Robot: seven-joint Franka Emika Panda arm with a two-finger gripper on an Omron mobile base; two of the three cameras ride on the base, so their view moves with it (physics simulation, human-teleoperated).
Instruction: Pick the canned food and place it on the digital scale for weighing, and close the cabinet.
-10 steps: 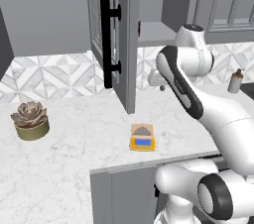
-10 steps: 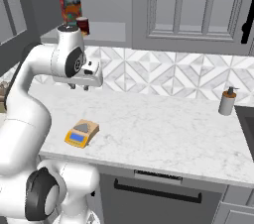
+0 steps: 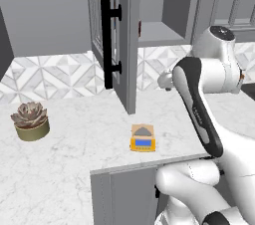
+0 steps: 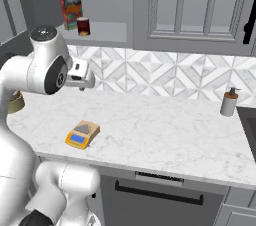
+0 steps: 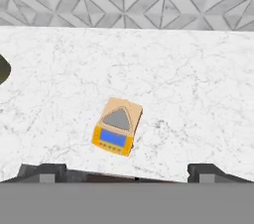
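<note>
Can above and behind the pincer, up on the cabinet shelf.

The cabinet is seen open; the can stands on its shelf beside a box, upright, higher than the pincer, which is spread and empty; the scale lies near the counter front edge.

Veined white marble counter, matt grey cabinet, glossy tiled backsplash.
</note>
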